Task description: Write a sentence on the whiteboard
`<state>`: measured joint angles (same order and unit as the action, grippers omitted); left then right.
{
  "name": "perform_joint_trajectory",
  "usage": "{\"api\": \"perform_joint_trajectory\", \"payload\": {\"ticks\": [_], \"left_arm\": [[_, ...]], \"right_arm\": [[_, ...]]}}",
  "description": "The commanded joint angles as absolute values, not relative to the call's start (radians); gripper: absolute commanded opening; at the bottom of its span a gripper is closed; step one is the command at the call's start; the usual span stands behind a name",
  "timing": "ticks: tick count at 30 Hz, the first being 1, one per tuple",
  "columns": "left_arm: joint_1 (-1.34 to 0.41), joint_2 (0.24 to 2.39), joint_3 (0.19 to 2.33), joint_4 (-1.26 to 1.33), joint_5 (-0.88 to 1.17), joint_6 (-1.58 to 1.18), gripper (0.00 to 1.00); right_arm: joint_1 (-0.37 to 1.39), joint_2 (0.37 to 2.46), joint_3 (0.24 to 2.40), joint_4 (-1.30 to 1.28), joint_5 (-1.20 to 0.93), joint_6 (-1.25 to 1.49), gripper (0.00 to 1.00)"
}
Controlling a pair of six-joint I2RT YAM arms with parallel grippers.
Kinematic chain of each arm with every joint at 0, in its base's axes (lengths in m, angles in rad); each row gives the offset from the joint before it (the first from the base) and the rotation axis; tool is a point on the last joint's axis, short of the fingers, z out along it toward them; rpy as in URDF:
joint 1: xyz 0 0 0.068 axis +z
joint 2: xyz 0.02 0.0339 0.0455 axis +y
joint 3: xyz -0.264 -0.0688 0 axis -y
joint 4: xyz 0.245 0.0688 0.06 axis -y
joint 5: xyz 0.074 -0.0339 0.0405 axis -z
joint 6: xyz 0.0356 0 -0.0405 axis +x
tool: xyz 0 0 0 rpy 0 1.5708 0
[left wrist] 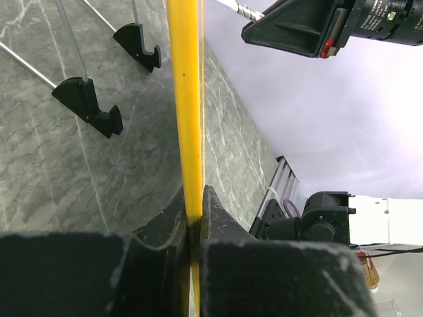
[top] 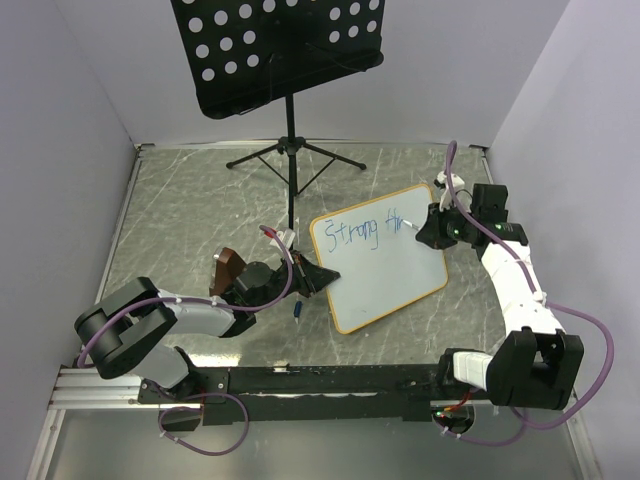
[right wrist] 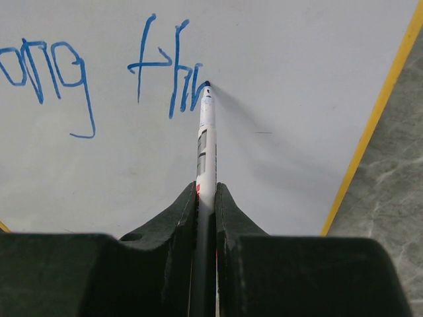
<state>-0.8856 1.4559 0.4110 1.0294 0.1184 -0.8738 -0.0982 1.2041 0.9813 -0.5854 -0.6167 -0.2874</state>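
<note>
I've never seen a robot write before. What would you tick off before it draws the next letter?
1. The marker is clamped in the right gripper: ok.
2. The marker tip touches the whiteboard: ok.
3. The left gripper is shut on the whiteboard's frame edge: ok.
4. There is blank board to the right of the unfinished sentence: ok.
5. There is ink left in the marker: cannot tell.
</note>
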Motion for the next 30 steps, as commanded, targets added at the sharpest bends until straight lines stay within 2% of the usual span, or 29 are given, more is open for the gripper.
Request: {"api": "perform_joint_trajectory", "payload": {"ticks": [1, 30], "left_arm": [[-0.890, 1.447, 0.437, 1.140, 0.158, -0.824, 0.01], [-0.888, 1.457, 0.440, 1.146, 0.167, -0.830, 0.01]], "right_arm": [[-0.115, 1.215, 1.026, -0.537, -0.597, -0.264, 0.00], [-0.141, 1.173, 0.974, -0.601, -0.684, -0.319, 0.00]]}}
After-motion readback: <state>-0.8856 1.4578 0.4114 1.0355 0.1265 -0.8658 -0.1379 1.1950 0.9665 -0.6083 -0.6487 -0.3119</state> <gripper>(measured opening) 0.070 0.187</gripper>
